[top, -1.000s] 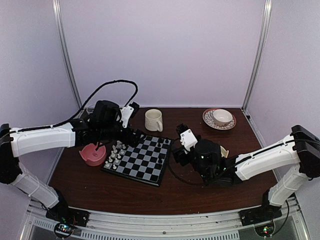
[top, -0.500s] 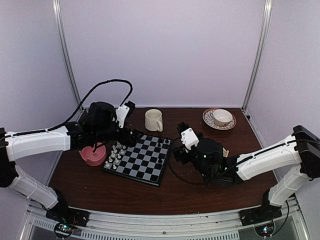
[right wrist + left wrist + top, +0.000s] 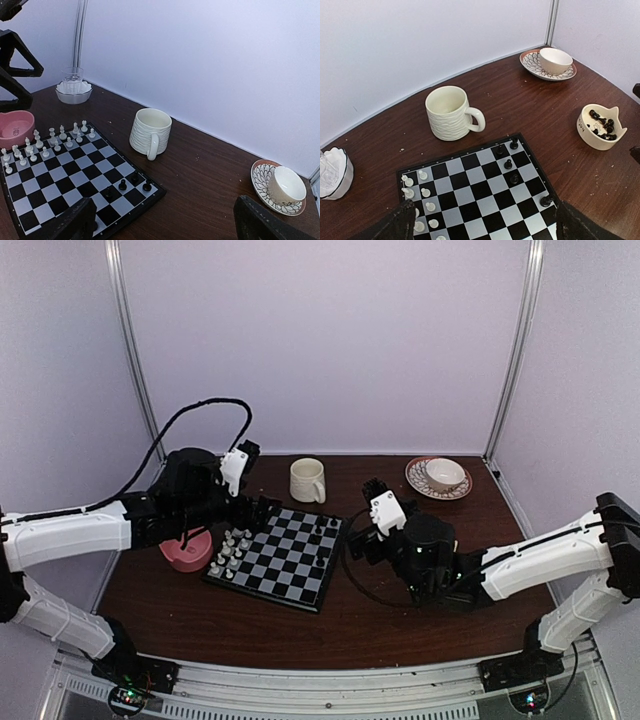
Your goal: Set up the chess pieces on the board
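The board [image 3: 280, 558] lies in the middle of the table [image 3: 420, 630], between the two arms. White pieces [image 3: 42, 145] stand in two rows along its left edge. Only a few black pieces [image 3: 509, 163] stand at its right edge, and more lie in a cream bowl [image 3: 600, 127] to the right. The step in hand seems to be filling the black side. Both tools gape wide and hold nothing: the left tool [image 3: 484, 205] hovers above the board's far left part, the right tool [image 3: 165, 200] just right of the board. Next, the right tool probably must reach into the bowl, pinch one tiny piece and stand it upright on a free square.
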